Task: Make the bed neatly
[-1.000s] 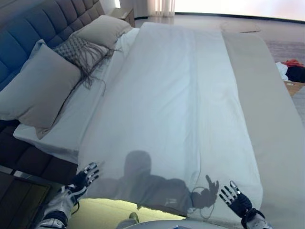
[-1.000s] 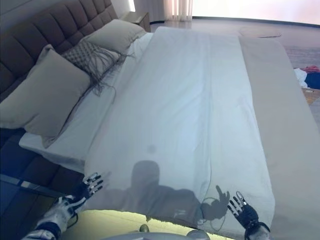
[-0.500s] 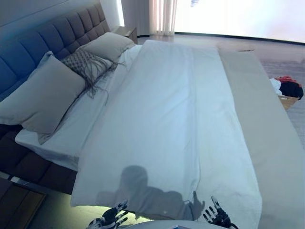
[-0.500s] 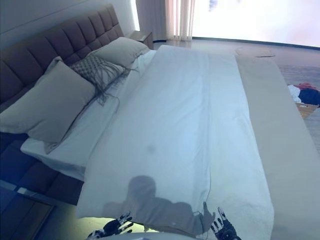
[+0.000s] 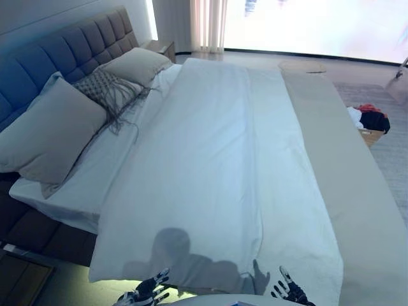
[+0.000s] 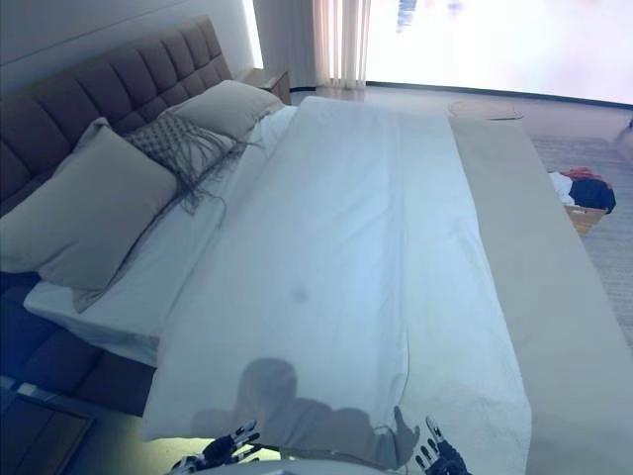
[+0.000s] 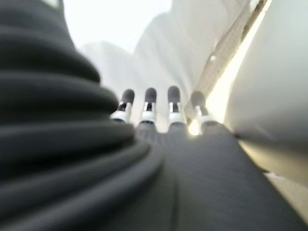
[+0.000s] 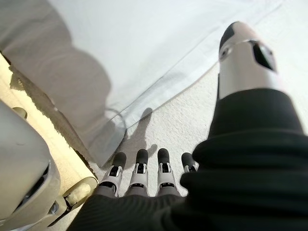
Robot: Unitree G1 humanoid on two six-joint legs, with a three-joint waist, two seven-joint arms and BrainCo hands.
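A white duvet lies flat and smooth over the bed, its near edge hanging over the bed's side. A beige blanket strip runs along the bed's foot at the right. Two beige pillows and a fringed grey cushion lie by the tufted headboard at the left. My left hand is open and empty below the duvet's near edge. My right hand is open and empty near the duvet's near right corner; the right wrist view shows its straight fingers beside the duvet edge.
A nightstand stands at the far end of the headboard. A basket with red and dark clothes sits on the floor past the bed's foot. A bright window with a curtain is at the far side.
The view has tilted up and shifted a little; both hands have dropped from beside the duvet's near edge to the bottom of the picture. The duvet lies as before.
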